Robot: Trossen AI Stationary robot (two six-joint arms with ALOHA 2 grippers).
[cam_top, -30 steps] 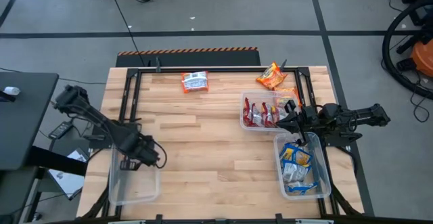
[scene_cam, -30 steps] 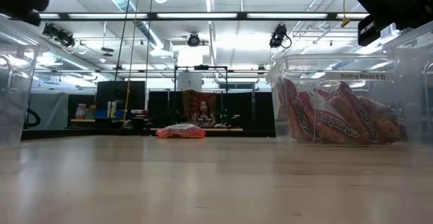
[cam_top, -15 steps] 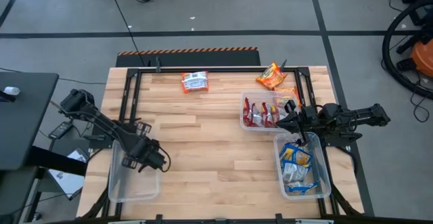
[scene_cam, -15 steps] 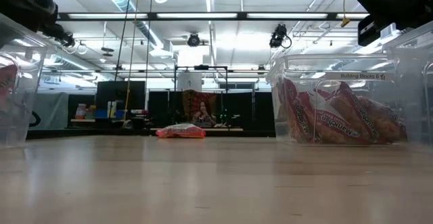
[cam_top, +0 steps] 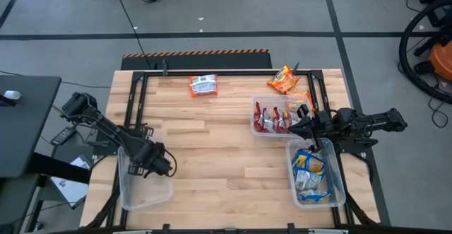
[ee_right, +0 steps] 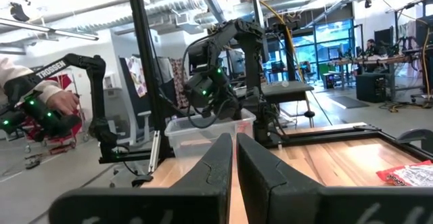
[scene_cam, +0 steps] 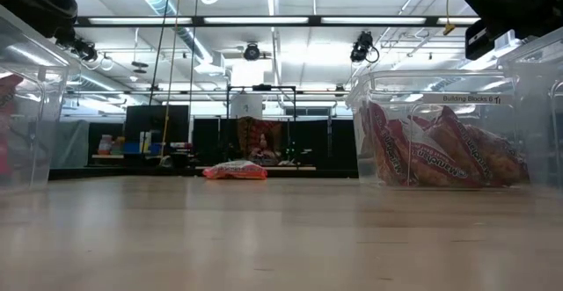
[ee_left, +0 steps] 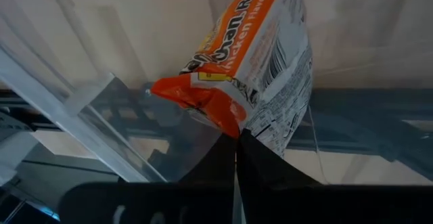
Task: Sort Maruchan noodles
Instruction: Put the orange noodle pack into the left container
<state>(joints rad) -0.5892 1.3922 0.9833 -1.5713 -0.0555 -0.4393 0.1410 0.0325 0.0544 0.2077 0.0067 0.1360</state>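
My left gripper (cam_top: 159, 166) is shut on an orange Maruchan packet (ee_left: 243, 61) inside the clear bin (cam_top: 134, 191) at the table's near left. My right gripper (cam_top: 295, 126) is shut and empty; it hovers between the bin of red-and-white packets (cam_top: 272, 118) and the bin of blue-and-yellow packets (cam_top: 312, 173). A red-and-white packet (cam_top: 203, 85) lies flat near the far edge. An orange packet (cam_top: 283, 79) lies at the far right. Another orange packet (cam_top: 302, 97) shows behind the red bin. My left gripper pinches the orange packet by one end, at its crimped edge (ee_left: 238, 124), between the two fingers. The fingers come from above, slanting down into the bin. The packet reaches out beyond the fingertips; whether its free end touches the bin floor, I cannot tell.
A dark metal frame (cam_top: 212, 72) runs along the table's far edge and sides. The middle of the wooden table (cam_top: 219, 156) is bare. In the low view the red bin (scene_cam: 440, 141) stands at the right, and the red-and-white packet (scene_cam: 235, 170) lies far back.
My left gripper has stayed almost in place at the clear bin with the orange packet. The bin has turned slightly and its near end has slid toward the table's right.
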